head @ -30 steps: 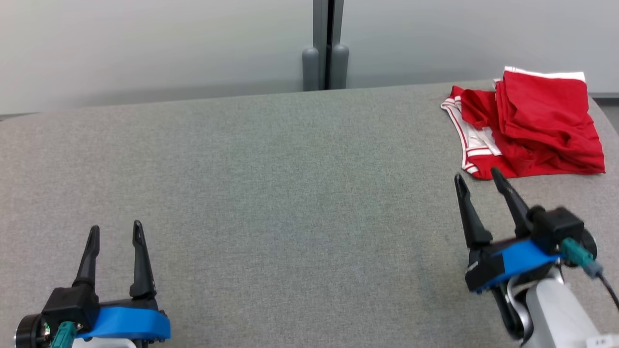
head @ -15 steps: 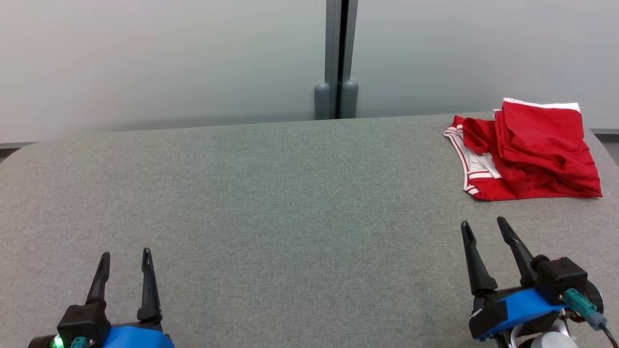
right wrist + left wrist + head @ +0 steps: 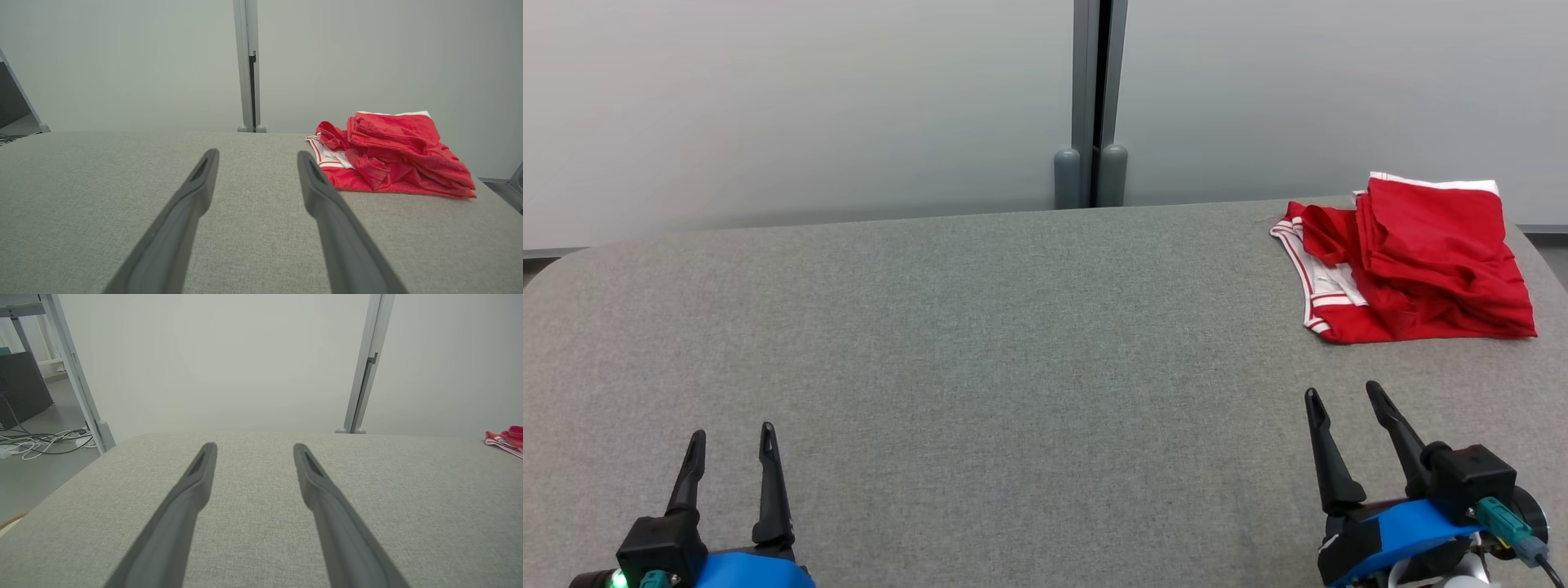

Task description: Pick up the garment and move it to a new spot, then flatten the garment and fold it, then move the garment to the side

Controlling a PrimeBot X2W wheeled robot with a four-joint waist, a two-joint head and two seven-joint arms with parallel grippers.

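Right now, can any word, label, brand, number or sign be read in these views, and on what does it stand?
None can be read.
The red garment has white trim and stripes but no lettering or tag that shows.
The grey table cover, the left gripper and the right gripper carry no visible text.
The pale panels behind the table are blank.
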